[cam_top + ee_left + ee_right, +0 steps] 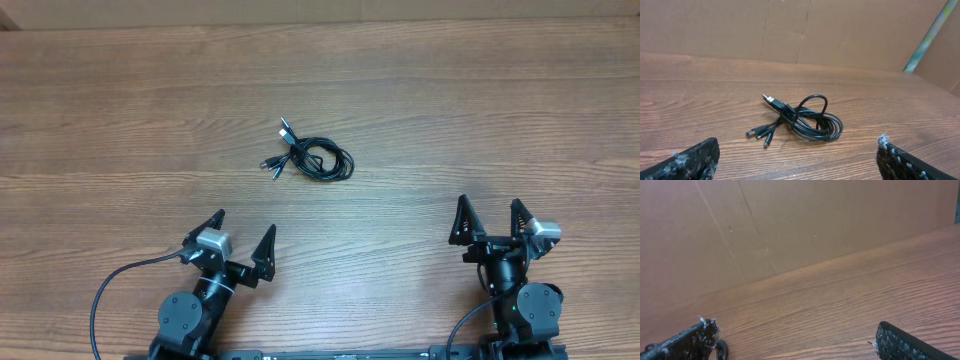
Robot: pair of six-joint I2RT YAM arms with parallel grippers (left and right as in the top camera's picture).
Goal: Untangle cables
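**Both fingers empty, knot still whole: watch the first grab**

Your left fingers [266,248] stand spread wide with nothing between them, and your right fingers [460,225] stand equally wide and empty. Neither touches anything.

The cables [315,158] lie in one small bundle on the bare counter [120,120], between 1 and 2 o'clock of the left fingers and near 10 o'clock of the right, well apart from both. Within the bundle, the plug ends [764,132] fan out toward 9 o'clock and the looped coil [822,127] sits toward 3 o'clock.

The risks, as I judge them:

- Close on the middle of the coil and you will likely pinch several strands together, so pulling tightens the knot.
- The cords are thin and lie flat, so a shallow approach may slip over them, and a deep one may jam fingertips into the counter.
- Pull with one arm alone and the whole light bundle will probably drag along instead of separating.
- The right wrist view barely shows the bundle, so a reach from that side starts nearly blind.
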